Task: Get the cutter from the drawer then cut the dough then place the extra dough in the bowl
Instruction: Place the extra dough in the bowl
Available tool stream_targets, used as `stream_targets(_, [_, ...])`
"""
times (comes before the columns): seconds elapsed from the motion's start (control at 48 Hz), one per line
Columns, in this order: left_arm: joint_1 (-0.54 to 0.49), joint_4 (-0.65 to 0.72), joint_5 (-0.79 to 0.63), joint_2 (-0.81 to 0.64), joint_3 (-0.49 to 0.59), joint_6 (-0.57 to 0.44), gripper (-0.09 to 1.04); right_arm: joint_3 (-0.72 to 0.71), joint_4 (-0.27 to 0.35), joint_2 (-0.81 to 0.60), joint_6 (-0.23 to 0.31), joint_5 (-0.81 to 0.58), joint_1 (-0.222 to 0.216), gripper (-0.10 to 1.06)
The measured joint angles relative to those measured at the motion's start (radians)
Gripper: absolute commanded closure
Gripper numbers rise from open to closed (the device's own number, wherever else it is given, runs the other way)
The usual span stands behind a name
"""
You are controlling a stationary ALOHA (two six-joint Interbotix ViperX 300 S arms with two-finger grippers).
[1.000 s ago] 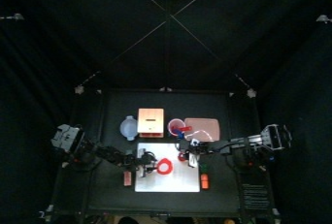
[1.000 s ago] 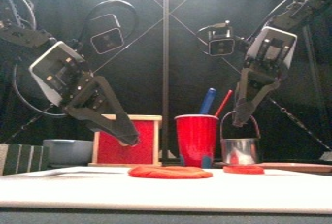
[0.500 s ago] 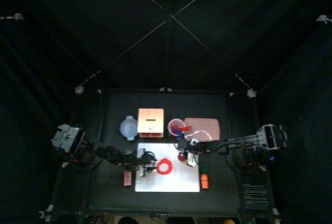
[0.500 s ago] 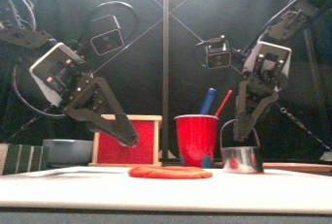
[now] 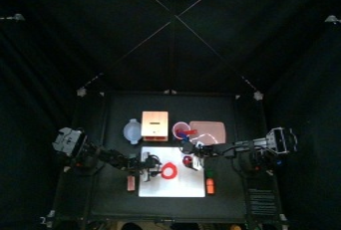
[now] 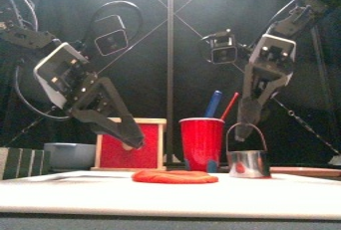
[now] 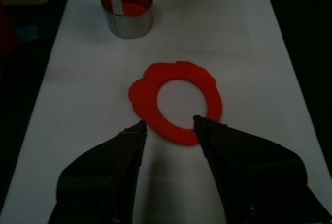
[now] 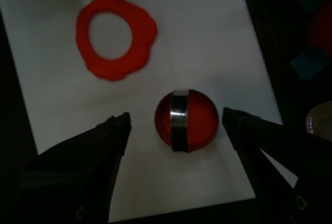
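As cutter [image 8: 183,119] holds dough [image 8: 165,122], cup [image 6: 202,142] holds knives [image 6: 216,103]

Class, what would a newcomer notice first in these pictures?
A red dough ring lies on the white cutting board, its middle cut out. Beside it stands the metal cutter with red dough inside. The open right gripper is above the cutter, the open left gripper above the ring.

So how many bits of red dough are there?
2. A ring lies on the white board, and a round piece sits inside the metal cutter beside it. I see no others.
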State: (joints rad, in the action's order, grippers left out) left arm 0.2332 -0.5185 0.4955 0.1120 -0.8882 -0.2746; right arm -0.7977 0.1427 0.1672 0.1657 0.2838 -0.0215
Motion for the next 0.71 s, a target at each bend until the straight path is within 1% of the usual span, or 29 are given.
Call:
stream_targets(0.104, [-0.023, -0.021, -0.009, -0.006, 0.017, 0.0, 0.09, 0.002, 0.0, 0.038, 0.0, 0.0, 0.002, -0.07])
stream_targets(0.188, [-0.038, -0.025, -0.044, -0.008, 0.038, 0.0, 0.07, 0.003, 0.0, 0.071, 0.0, 0.002, 0.006, -0.06])
stream_targets(0.354, [-0.069, -0.021, -0.193, -0.002, 0.097, 0.0, 0.02, -0.014, -0.009, 0.132, 0.0, -0.005, 0.012, -0.06])
stream_targets(0.438, [-0.084, -0.02, -0.272, 0.011, 0.133, -0.002, 0.01, -0.026, -0.014, 0.153, 0.0, -0.015, 0.015, -0.07])
stream_targets(0.562, [-0.114, 0.009, -0.356, 0.046, 0.181, 0.0, 0.01, -0.044, -0.015, 0.166, 0.0, -0.044, 0.021, -0.07])
stream_targets(0.708, [-0.137, 0.089, -0.42, 0.103, 0.219, 0.0, 0.02, -0.064, -0.014, 0.166, 0.0, -0.074, 0.037, -0.07])
